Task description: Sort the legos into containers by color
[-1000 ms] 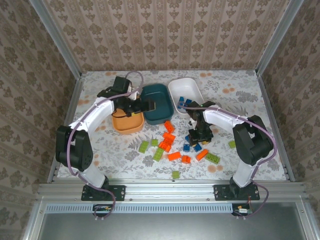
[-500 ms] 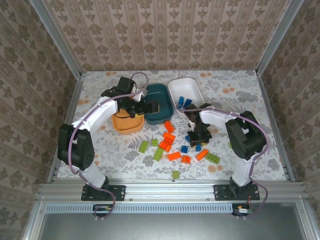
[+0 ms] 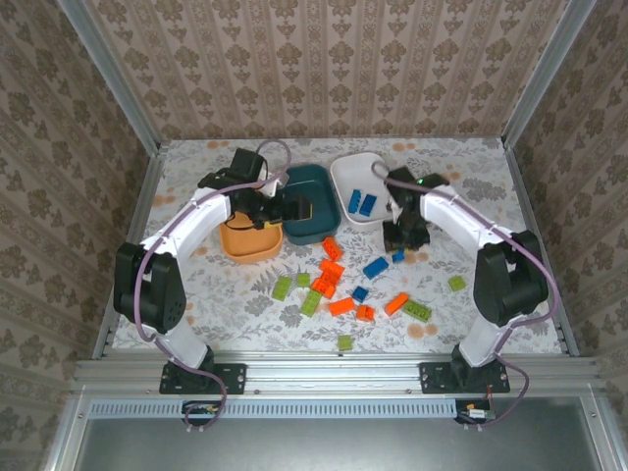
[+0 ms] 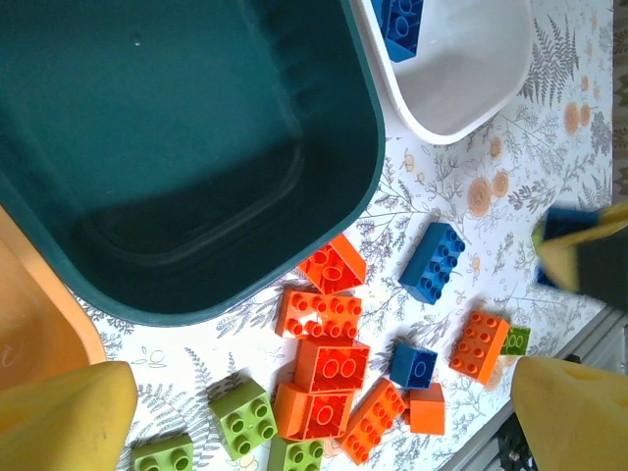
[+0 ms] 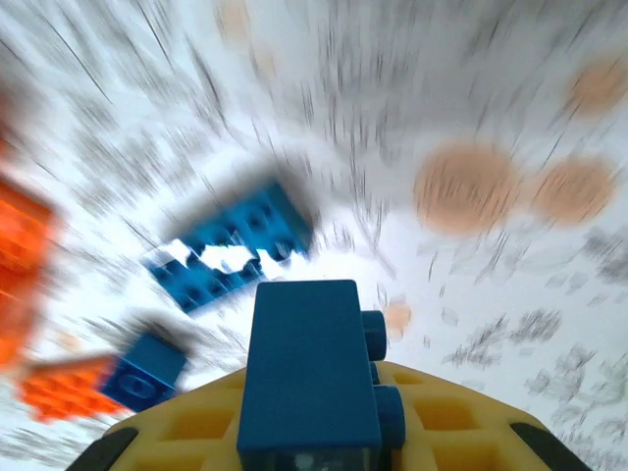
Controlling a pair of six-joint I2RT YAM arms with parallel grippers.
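Blue plastic sits pinched in the right gripper (image 3: pixel 400 247): its yellow fingers (image 5: pixel 196 427) are pressed onto a single blue brick (image 5: pixel 312 373), studs facing sideways, held above the patterned table (image 3: pixel 461 167). Just ahead of it in the blurred wrist view lie a longer blue brick (image 5: pixel 231 257) and a small blue one (image 5: pixel 145 371), with orange bricks (image 5: pixel 20 245) off to its left. Beyond the gripper and to its left stands the white dish (image 3: pixel 340 186), already holding two blue bricks (image 3: pixel 361 203). The step in hand reads as carrying this brick to join them. Next, the gripper needs to travel over the dish's near rim, stop above a bare patch, and let go from low enough that the brick does not bounce out.

The left gripper (image 3: pixel 291 208) hangs with fingers spread wide and empty over the teal dish (image 3: pixel 316 186), the orange dish (image 3: pixel 250 245) just to its left. Nearer the bases than it, more orange bricks and green bricks (image 4: pixel 243 417) lie loose, awaiting sorting.
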